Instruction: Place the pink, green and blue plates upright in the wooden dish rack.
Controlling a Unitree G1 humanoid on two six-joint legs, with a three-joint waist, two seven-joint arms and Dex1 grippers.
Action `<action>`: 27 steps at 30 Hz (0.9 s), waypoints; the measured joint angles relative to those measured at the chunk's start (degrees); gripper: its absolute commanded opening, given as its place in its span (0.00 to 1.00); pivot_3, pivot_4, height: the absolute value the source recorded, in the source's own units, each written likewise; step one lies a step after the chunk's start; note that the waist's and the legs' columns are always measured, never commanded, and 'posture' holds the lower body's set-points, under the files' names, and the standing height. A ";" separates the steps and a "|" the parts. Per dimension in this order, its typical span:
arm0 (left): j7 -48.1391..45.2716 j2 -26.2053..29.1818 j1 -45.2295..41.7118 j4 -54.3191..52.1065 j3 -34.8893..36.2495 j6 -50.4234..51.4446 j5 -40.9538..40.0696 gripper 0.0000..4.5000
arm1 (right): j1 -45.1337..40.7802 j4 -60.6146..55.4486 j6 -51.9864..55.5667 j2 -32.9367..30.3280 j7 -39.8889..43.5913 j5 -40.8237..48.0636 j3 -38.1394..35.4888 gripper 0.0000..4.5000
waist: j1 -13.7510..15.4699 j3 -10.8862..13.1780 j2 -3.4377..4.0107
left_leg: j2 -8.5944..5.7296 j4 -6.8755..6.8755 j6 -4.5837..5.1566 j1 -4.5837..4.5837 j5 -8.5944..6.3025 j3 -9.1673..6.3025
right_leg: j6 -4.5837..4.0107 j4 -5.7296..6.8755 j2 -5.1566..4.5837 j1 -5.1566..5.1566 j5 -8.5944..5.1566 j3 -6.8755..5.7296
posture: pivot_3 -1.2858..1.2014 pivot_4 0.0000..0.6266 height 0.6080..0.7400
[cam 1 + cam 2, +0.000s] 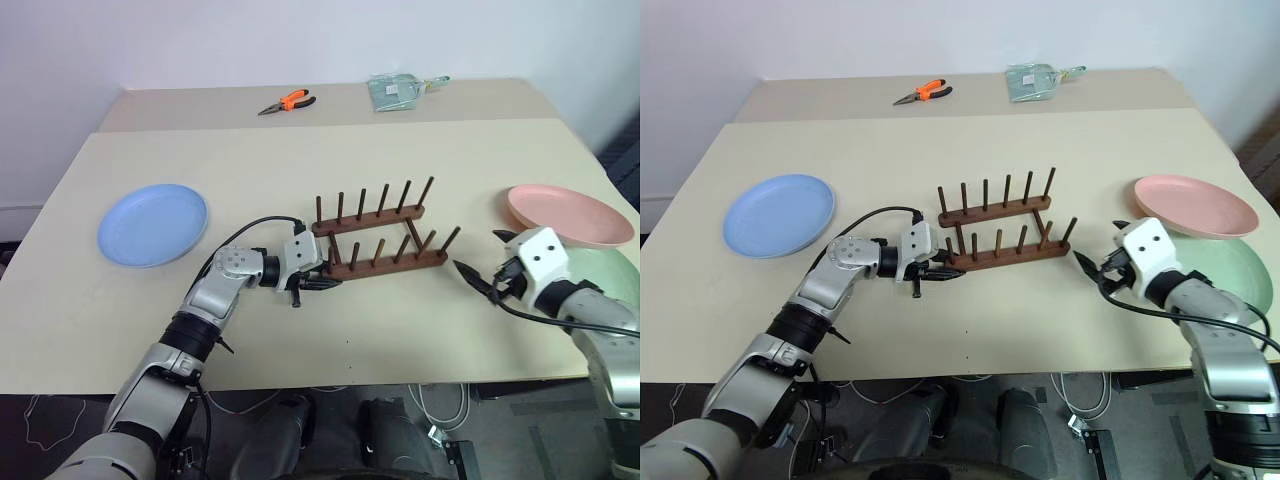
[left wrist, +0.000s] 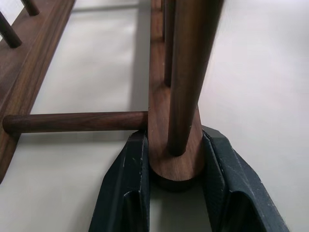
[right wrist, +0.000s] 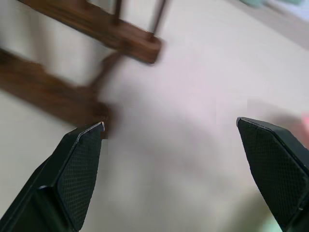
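Note:
The wooden dish rack (image 1: 380,240) stands at the table's middle, all its pegs bare. My left gripper (image 1: 318,283) is shut on the left end of the rack's near bar (image 2: 176,164), with a finger (image 2: 128,183) pressed against each side. Far to the left the blue plate (image 1: 152,224) lies flat. At the right edge the pink plate (image 1: 568,213) lies flat, and the green plate (image 1: 1228,264) lies just in front of it, partly behind my right arm. My right gripper (image 1: 480,255) hangs open and empty, to the right of the rack (image 3: 58,104).
Orange-handled pliers (image 1: 288,101) and a clear plastic bag (image 1: 400,90) lie on a second table at the back. The table's front edge (image 1: 350,382) is crossed by both arms. Bare tabletop lies between the blue plate and the rack.

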 measured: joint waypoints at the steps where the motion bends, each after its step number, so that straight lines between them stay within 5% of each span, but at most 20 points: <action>1: -0.04 -0.07 0.03 -0.07 0.00 0.27 -0.10 0.72 | 0.28 0.00 -0.20 0.00 0.12 0.00 -0.24 1.00 | -0.01 0.00 0.00 | 0.00 0.00 0.00 0.00 0.00 0.00 | 0.00 0.00 0.00 0.00 0.00 0.00 | 0.52 0.24 0.91; 3: 0.52 -0.07 0.02 -0.03 0.04 0.52 -0.08 0.94 | 0.93 0.00 -0.35 -0.01 0.54 -0.01 -0.45 1.00 | -0.15 0.00 0.00 | 0.00 0.00 0.01 0.00 0.00 0.00 | 0.00 0.00 0.00 0.00 -0.01 0.01 | 0.52 0.24 0.91; 7: 2.20 0.70 0.16 -0.35 1.01 2.25 0.04 0.94 | 2.19 -0.09 -0.24 -0.14 1.73 0.01 -0.43 1.00 | -0.14 0.00 0.00 | 0.01 0.00 0.01 0.00 0.00 0.00 | 0.00 0.00 0.01 0.00 0.00 0.01 | 0.52 0.24 0.91; 9: 2.46 3.08 1.95 -3.44 1.84 4.75 -0.62 0.95 | 2.90 -0.49 0.26 -0.75 3.07 0.16 -0.35 0.88 | -0.42 0.00 0.00 | 0.03 -0.02 0.01 0.01 0.00 0.00 | 0.00 0.00 0.02 -0.01 -0.01 0.02 | 0.52 0.24 0.91; 12: 2.20 8.96 7.25 -10.72 4.99 9.48 -2.51 0.77 | 5.26 -2.12 1.19 -2.26 5.70 0.44 0.20 0.61 | -1.54 -0.03 0.04 | 0.12 -0.12 0.00 0.05 0.00 0.00 | -0.02 0.00 0.07 -0.02 -0.02 0.02 | 0.52 0.24 0.91; 17: 2.15 12.12 14.19 -21.55 7.17 18.06 -6.33 0.19 | 6.48 -3.01 2.08 -2.28 8.15 0.48 3.36 0.00 | -1.74 -0.06 0.09 | 0.21 -0.07 -0.02 0.09 -0.02 0.14 | -0.14 0.00 0.05 0.02 -0.07 0.01 | 0.52 0.24 0.91; 18: 2.40 11.65 14.85 -23.22 6.77 19.75 -6.87 0.10 | 6.43 -3.20 2.27 -2.28 8.61 0.47 4.06 0.00 | -1.59 -0.06 0.09 | 0.21 -0.06 -0.03 0.09 -0.03 0.14 | -0.19 -0.01 0.05 0.04 -0.10 0.01 | 0.52 0.24 0.91; 27: 13.20 -0.38 13.08 -24.91 -1.48 23.73 -3.69 0.10 | -0.06 -1.43 1.44 1.38 5.55 -4.35 13.69 0.00 | -1.31 -0.08 0.01 | 0.23 0.10 -0.08 0.07 -0.08 0.21 | -0.20 -0.12 0.00 0.20 -0.11 -0.07 | 0.52 0.24 0.91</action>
